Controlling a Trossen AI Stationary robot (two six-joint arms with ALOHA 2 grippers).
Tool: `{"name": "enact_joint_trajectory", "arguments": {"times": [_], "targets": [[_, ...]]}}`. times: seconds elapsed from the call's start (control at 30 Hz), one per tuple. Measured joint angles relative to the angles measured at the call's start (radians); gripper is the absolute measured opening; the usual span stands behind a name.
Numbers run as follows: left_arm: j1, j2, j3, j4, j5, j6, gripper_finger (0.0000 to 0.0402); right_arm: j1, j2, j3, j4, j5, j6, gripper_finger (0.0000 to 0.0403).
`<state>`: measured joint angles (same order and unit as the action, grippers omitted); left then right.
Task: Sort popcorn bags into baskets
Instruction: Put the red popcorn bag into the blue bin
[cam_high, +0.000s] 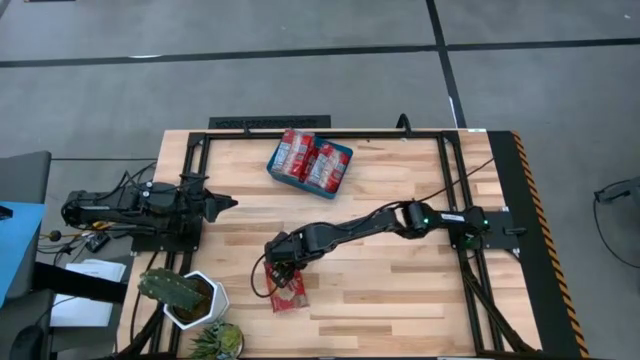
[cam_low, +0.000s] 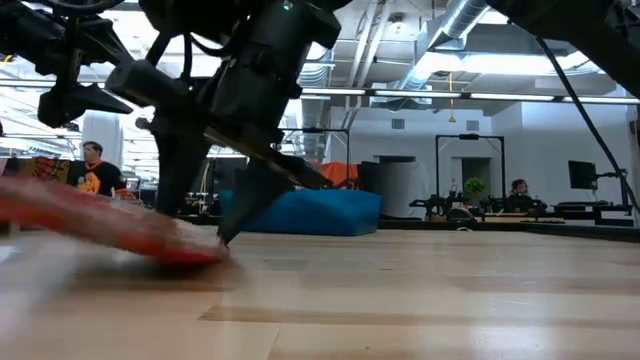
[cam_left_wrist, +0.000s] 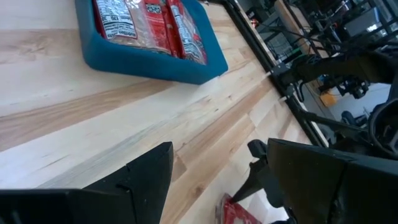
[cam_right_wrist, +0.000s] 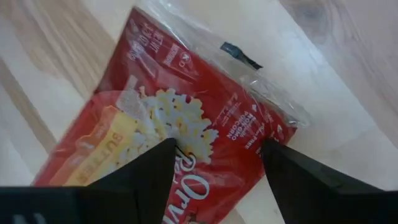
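One red popcorn bag (cam_high: 289, 293) is moving, tilted, just above the wooden table near its front edge, left of centre. It fills the right wrist view (cam_right_wrist: 186, 118), printed face up. My right gripper (cam_high: 284, 268) is low over the bag's far end, fingers open, one on each side of the print (cam_right_wrist: 217, 155). In the low view the bag (cam_low: 110, 228) shows as a red blur with a fingertip (cam_low: 225, 238) at its end. The teal basket (cam_high: 275, 165) stands at the far centre and holds several bags (cam_high: 310, 158). My left gripper (cam_high: 228, 204) is open and empty at the table's left side. My right gripper comes at the bag's printed face (cam_right_wrist: 205, 146) from above, slanting down, with its open fingers (cam_right_wrist: 152, 165) astride the print. The bag is at least partly off the table. I cannot tell whether the fingertips touch it.
A white pot with a cactus (cam_high: 195, 300) stands at the front left corner, close to the bag, with a second green plant (cam_high: 218, 340) beside it. A black frame rail (cam_high: 450, 190) runs along the table's right side. Bare wood lies between bag and basket (cam_left_wrist: 143, 62).
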<state>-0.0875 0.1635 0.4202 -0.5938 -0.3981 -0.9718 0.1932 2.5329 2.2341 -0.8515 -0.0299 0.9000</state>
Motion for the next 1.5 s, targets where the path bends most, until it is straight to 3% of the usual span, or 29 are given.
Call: {"name": "enact_joint_trajectory", "arguments": {"times": [0.1,0.2,0.3,0.43,0.5,0.87,1.17,1.33,1.5], "targets": [[0.0,0.0,0.0,-0.001,-0.003,0.0,0.025,0.0,0.005,0.001,0.014,-0.014,0.018,0.026],[0.0,0.0,0.0,-0.002,-0.007,-0.001,0.025,0.0,0.006,0.001,-0.009,0.003,0.032,0.0225],[0.0,0.0,0.0,-0.001,-0.007,0.0,0.025,0.001,0.006,0.001,-0.046,0.029,0.035,0.0159],[0.0,0.0,0.0,-0.001,-0.008,0.0,0.025,-0.006,0.005,0.002,-0.071,0.01,0.024,0.0041],[0.0,0.0,0.0,-0.002,-0.008,0.0,0.025,-0.007,0.005,0.002,-0.069,0.007,0.014,0.0015],[0.0,0.0,0.0,-0.025,-0.008,0.0,0.025,-0.04,-0.107,-0.004,-0.113,0.006,0.011,0.0004],[0.0,0.0,0.0,-0.024,-0.009,0.0,0.025,-0.118,-0.238,-0.002,-0.191,0.061,-0.094,0.0005],[0.0,0.0,0.0,-0.024,-0.006,0.001,0.025,-0.124,-0.257,-0.002,-0.181,0.031,-0.157,0.0058],[0.0,0.0,0.0,-0.028,-0.006,0.003,0.025,-0.084,-0.212,0.002,-0.124,0.025,-0.375,0.0134]]}}
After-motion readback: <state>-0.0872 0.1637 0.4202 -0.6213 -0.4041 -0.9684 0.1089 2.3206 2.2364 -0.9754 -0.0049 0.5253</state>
